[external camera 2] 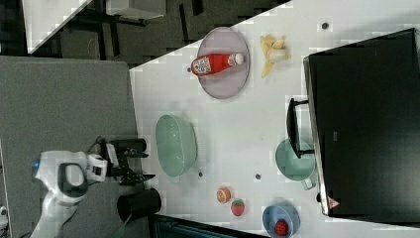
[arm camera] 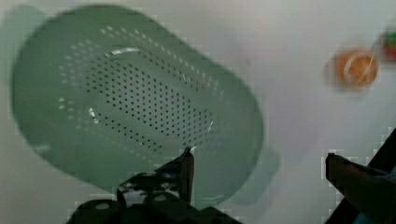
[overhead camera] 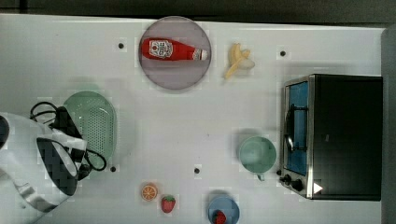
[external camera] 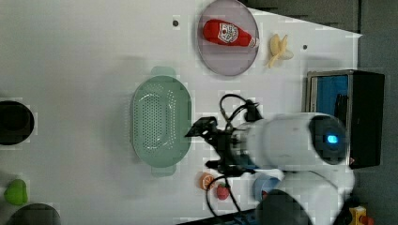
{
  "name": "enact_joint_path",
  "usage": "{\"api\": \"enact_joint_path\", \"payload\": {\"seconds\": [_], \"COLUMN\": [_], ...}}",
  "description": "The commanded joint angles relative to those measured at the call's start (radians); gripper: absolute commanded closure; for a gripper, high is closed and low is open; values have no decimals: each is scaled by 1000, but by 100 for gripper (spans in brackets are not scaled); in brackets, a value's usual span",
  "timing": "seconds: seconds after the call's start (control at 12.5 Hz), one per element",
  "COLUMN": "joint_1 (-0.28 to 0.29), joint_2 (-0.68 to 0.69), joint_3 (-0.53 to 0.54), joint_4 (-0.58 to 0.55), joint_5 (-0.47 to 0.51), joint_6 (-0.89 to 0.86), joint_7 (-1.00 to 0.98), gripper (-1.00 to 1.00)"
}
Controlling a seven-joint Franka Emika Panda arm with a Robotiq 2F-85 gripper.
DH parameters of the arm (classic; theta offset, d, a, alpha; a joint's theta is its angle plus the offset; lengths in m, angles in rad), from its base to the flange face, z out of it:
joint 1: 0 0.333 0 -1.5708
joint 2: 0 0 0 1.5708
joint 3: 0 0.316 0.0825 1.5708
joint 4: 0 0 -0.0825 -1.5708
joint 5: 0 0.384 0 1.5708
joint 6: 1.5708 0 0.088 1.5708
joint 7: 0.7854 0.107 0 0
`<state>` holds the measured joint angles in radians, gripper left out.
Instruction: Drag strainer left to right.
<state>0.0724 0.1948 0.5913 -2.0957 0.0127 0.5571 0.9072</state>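
White tabletop (overhead camera: 187, 140) spreads out under us, and on it we find the strainer (overhead camera: 93, 123) toward the top view's left, lying flat and well apart from the mint cup (overhead camera: 257, 154) and the toaster oven (overhead camera: 336, 135) on the top view's right. Our gripper (arm camera: 259, 161) hangs over the strainer's long rim with its fingers (arm camera: 187, 168) spread wide and nothing between them; in the wrist view one finger sits above the rim's inner slope and the other out over bare table. In the left view the gripper (external camera: 204, 147) reaches the strainer's (external camera: 159, 122) edge nearest the arm. We judge this to be the approach step: the strainer is not yet gripped or hooked. Next, we think, comes lowering until the rim sits between the fingers, closing on it, then pulling across toward the top view's right. That path looks mostly open, though the orange slice (overhead camera: 149, 192) and the strawberry (overhead camera: 168, 203) lie near one side, and the grey plate (overhead camera: 159, 74) with its ketchup bottle (overhead camera: 173, 49) near the other.
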Motion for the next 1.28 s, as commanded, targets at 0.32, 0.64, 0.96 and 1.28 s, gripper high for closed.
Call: {"api": "enact_joint_path", "payload": {"seconds": [0.32,0.64,0.96,1.28], "joint_1": [-30,-21,23,45], "joint_2": [142,255,309,314], "joint_3": [-24,-49,-138,-196], "joint_4": [-60,-94,-93,-106], "joint_5": [-38,-108,-172,-172], "joint_6": [275,452,515,514], "joint_7": [448,455,457,459], "gripper": [-100,-100,-100,-100]}}
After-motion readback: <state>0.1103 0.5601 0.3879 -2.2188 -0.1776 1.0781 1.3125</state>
